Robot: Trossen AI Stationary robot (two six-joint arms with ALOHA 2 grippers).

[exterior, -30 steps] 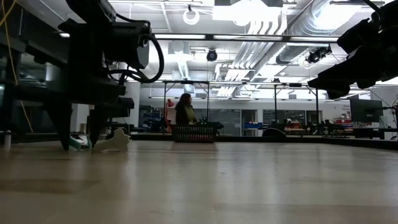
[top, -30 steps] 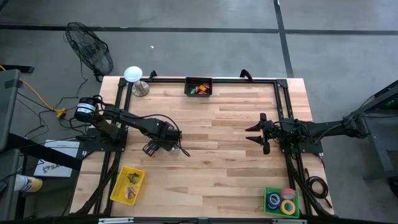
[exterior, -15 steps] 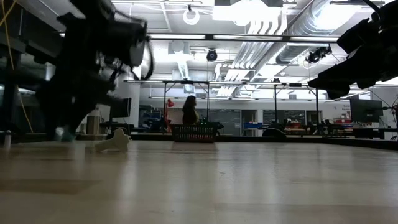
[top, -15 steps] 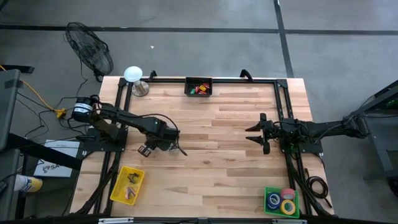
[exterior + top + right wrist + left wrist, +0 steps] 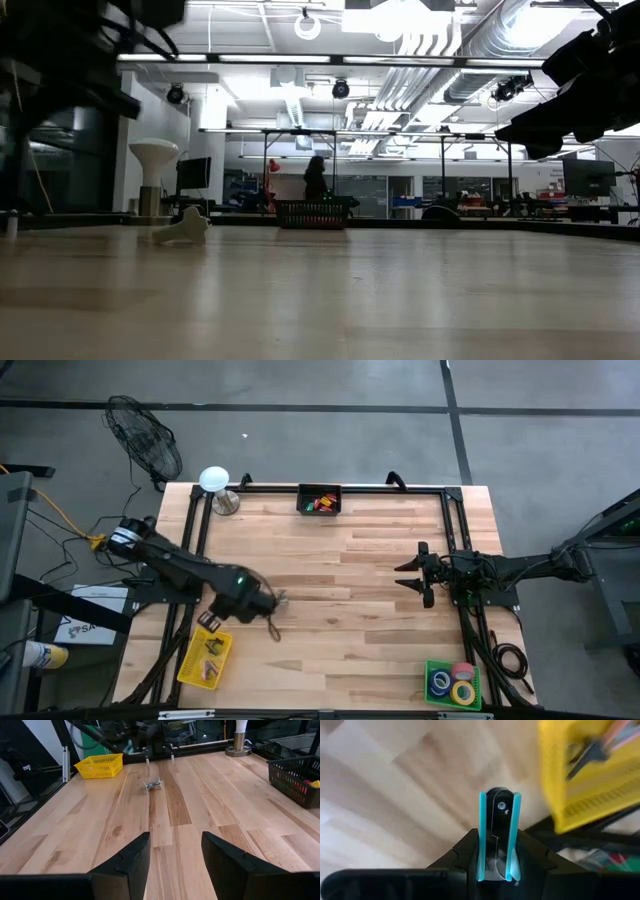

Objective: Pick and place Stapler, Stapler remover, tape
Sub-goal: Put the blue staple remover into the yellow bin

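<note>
At near left, we see the yellow basket (image 5: 205, 658) holding small tools, with our left gripper (image 5: 210, 622) just above its far rim, clamped on a stapler remover (image 5: 497, 837) lying lengthwise between the fingers. Far centre, a black basket (image 5: 320, 499) holds colourful items. Right gripper (image 5: 413, 573) hangs parted, empty. Near right, the green bin (image 5: 431, 669) holds tape (image 5: 462, 692) rolls.

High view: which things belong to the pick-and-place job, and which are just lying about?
Job: coloured tape rolls in green bin; yellow plastic basket; teal-sided black piece in left gripper; small silver claw-like piece; black mesh basket.
Lying about: white mushroom-shaped stand; black wire fan on the floor.
</note>
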